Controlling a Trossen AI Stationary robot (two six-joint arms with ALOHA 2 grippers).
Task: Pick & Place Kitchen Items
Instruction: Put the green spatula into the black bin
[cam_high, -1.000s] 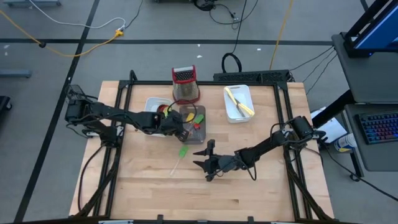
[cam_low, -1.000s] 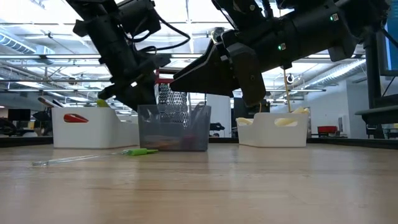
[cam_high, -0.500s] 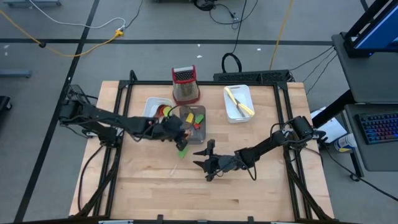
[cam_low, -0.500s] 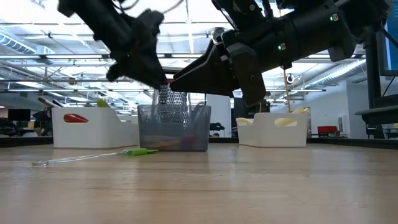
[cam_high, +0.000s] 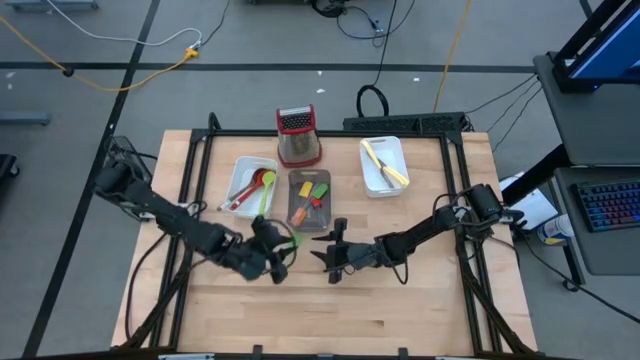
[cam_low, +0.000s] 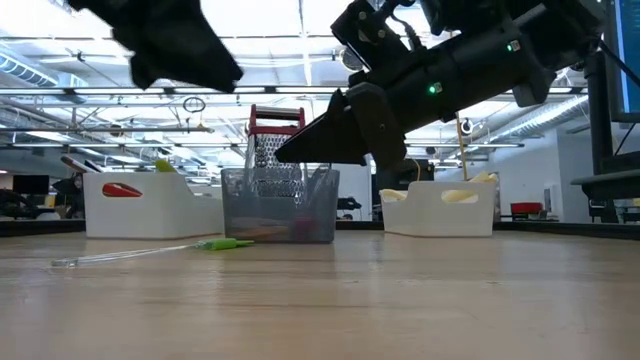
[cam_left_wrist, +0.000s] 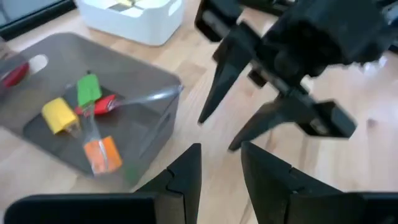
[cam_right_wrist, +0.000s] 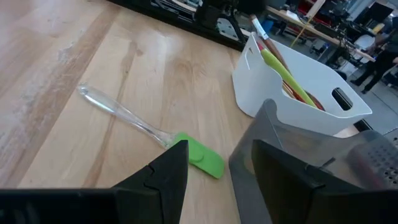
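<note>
Wooden table (cam_high: 420, 300) carries three trays (cam_high: 383, 166), grater (cam_high: 297, 135), green spatula (cam_right_wrist: 198, 155).

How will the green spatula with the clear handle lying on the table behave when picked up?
The green-headed spatula with a clear plastic handle lies flat on the wooden table, so it probably won't roll far. The slim, glossy handle looks light but possibly slippery. The thin green head seems likely to flex if pinched.

The pale wooden table (cam_right_wrist: 74, 56) shows smooth, faintly glossy planks with visible grain. Just ahead of the right arm's matt black plastic fingers (cam_right_wrist: 168, 165) lies a green rubbery spatula with a clear glossy plastic handle (cam_right_wrist: 155, 134). The smoky translucent plastic tray (cam_left_wrist: 134, 93) and the white rectangular plastic tray (cam_right_wrist: 311, 81) look smooth.
</note>
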